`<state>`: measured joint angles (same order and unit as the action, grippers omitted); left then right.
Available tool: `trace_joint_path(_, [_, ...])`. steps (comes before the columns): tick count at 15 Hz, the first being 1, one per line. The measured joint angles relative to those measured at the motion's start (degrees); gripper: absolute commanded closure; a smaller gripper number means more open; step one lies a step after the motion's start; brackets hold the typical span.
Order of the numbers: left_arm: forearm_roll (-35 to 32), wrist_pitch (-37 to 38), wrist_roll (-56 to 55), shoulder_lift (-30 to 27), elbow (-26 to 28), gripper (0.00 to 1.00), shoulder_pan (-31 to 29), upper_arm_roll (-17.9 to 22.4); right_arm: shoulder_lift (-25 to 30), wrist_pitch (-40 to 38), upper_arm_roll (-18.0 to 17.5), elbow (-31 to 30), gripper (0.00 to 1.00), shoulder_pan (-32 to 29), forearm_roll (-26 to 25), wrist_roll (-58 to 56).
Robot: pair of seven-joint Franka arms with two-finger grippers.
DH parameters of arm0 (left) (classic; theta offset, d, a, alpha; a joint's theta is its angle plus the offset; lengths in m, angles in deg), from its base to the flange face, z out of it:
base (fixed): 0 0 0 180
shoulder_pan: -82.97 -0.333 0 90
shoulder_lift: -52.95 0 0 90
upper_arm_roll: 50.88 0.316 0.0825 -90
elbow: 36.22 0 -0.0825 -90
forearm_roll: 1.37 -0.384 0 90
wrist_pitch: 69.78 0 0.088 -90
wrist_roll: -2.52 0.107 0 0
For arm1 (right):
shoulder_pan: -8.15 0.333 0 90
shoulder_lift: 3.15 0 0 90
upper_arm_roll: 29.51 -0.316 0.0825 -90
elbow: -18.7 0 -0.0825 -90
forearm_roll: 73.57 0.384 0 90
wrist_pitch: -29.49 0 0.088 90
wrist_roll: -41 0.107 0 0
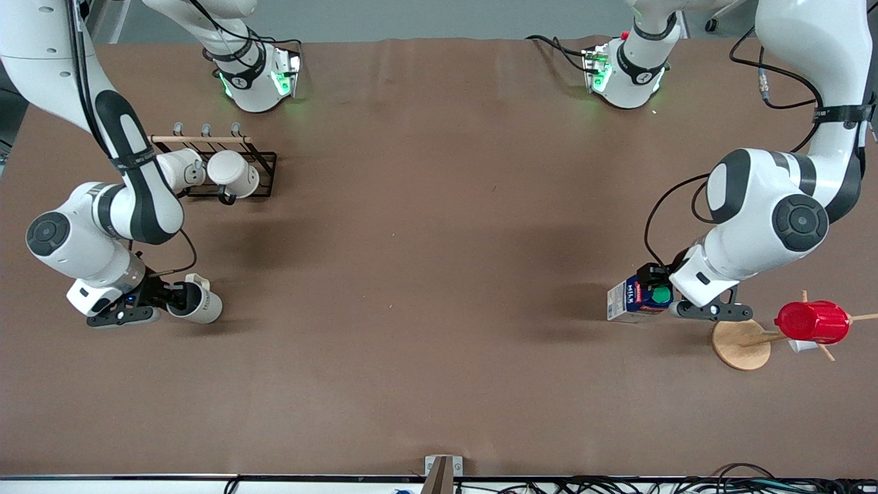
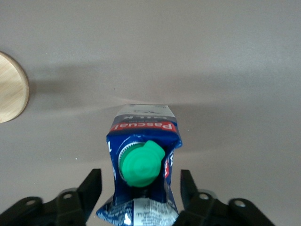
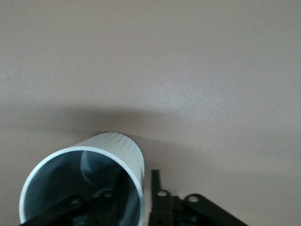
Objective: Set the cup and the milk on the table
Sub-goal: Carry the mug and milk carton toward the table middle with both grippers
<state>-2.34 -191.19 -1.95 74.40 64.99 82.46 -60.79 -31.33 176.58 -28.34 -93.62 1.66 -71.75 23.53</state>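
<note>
Standing between left gripper fingers, milk, right gripper closing on cup rim

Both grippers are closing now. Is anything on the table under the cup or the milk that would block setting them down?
Nothing visible. The right gripper is closing on the cup's wall over bare table. The left gripper straddles the milk, also over bare table, beside the round wooden base.

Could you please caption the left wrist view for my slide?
Left gripper open around the milk standing on the table.
</note>
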Motion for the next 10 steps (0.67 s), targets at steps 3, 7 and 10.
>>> trace_joint_path(3, [0.0, -1.0, 0.0, 1.0, -0.1, 0.47, 0.0, 0.0, -0.1, -0.1, 0.0, 0.1, 1.00, 0.2, 0.0, 0.2])
trace_joint_path(7, [0.0, -1.1, 0.0, 2.0, -0.7, 0.59, 0.0, 0.0, 1.7, -8.7, -0.7, 4.4, 1.00, 0.1, 0.0, 2.8])
trace_joint_path(10, [0.0, -1.2, 0.0, 2.6, -1.8, 0.59, 0.0, 0.0, 4.0, -19.3, -7.1, 11.1, 1.00, 0.4, 0.0, 15.4])
